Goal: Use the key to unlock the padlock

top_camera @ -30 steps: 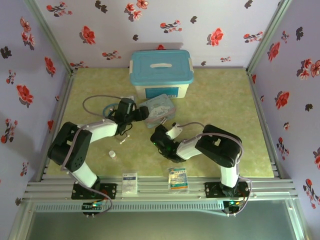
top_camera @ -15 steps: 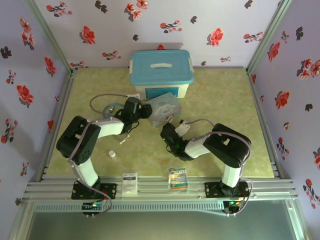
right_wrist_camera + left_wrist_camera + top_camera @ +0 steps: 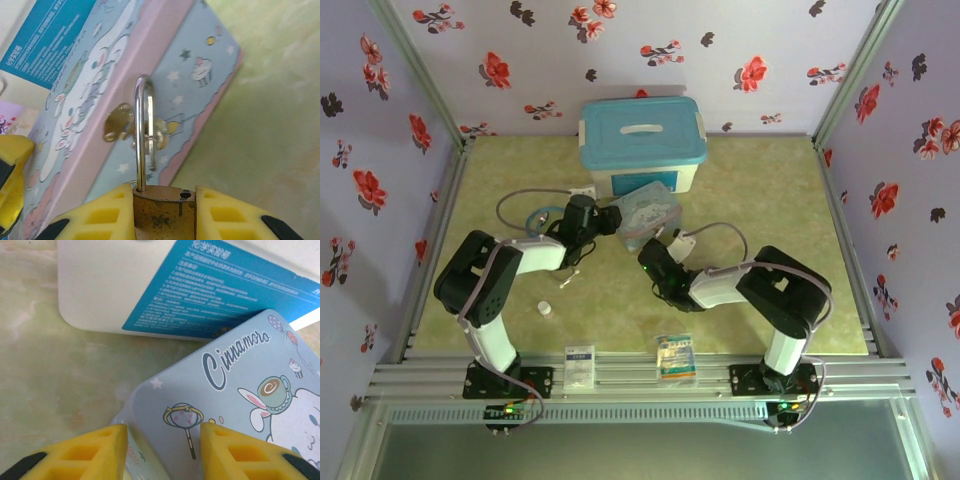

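Gripping the small, rigid, likely slippery brass-yellow padlock [image 3: 162, 214] by its body, the right end effector [image 3: 164, 196] leaves its thin shackle [image 3: 141, 130] exposed.

You had the padlock [image 3: 162, 212] clamped by its small brass-yellow body, scuffed and spotted dark, between the yellow fingers of the right gripper [image 3: 164, 190]. Its thin silver shackle [image 3: 142, 130] stood upright and passed through the brass clasp [image 3: 116, 125] on the side of the cartoon tin [image 3: 200, 65]. One leg ran down into the body. The other ended short of it, and a dark hole showed in the body's top.
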